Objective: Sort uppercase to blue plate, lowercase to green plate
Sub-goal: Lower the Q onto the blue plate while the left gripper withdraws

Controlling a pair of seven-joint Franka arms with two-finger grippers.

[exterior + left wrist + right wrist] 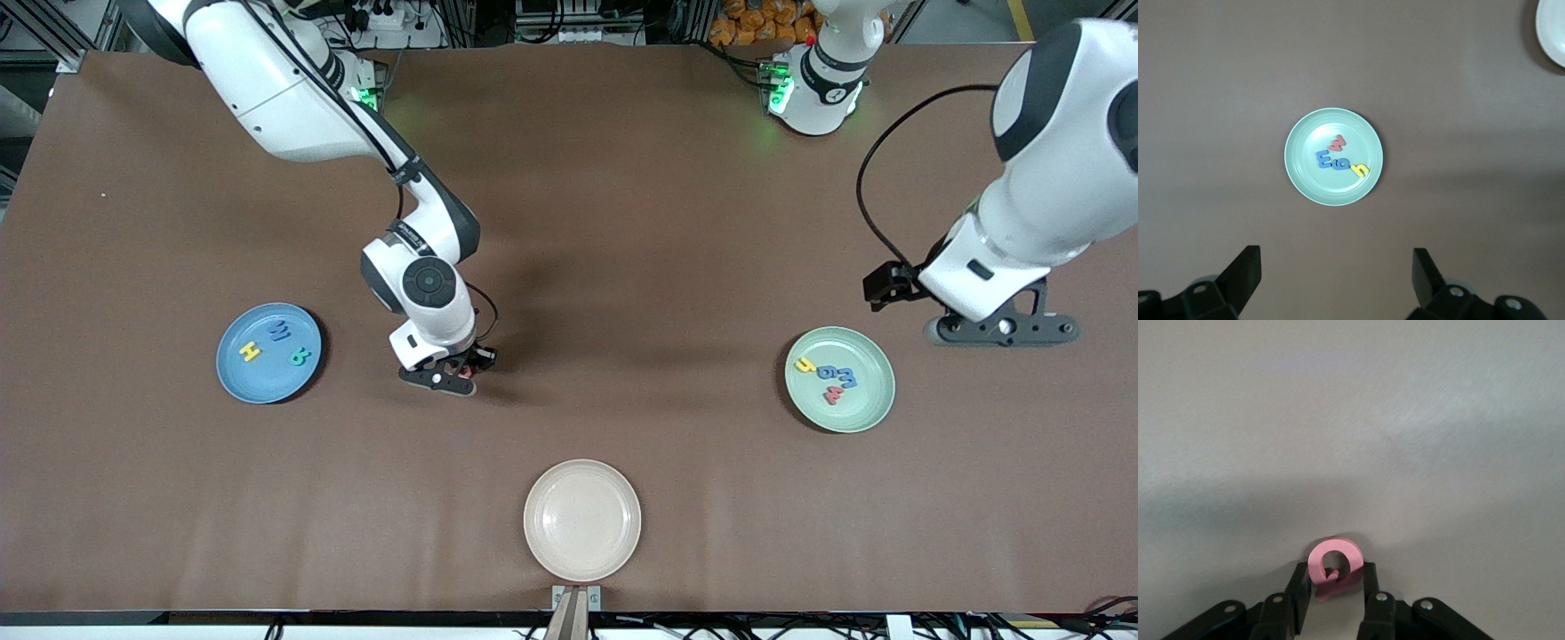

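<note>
The blue plate (pixel 258 384) holds three uppercase letters: a yellow H (pixel 250 352), a blue M (pixel 278 332) and a teal B (pixel 300 357). My right gripper (pixel 451 373) (pixel 1333 579) is over bare table beside the blue plate, shut on the red Q (pixel 1333 565) (pixel 466 371). The green plate (pixel 855 413) (pixel 1313 133) holds the lowercase letters: a yellow h (pixel 1360 171), blue g (pixel 1341 164), blue m (pixel 1324 160) and red w (pixel 1337 142). My left gripper (pixel 1005 331) (pixel 1335 261) hangs open and empty beside the green plate.
A cream plate (pixel 581 520) (pixel 1553 30) with nothing in it lies near the table's front edge, midway between the two coloured plates. A brown cloth covers the table.
</note>
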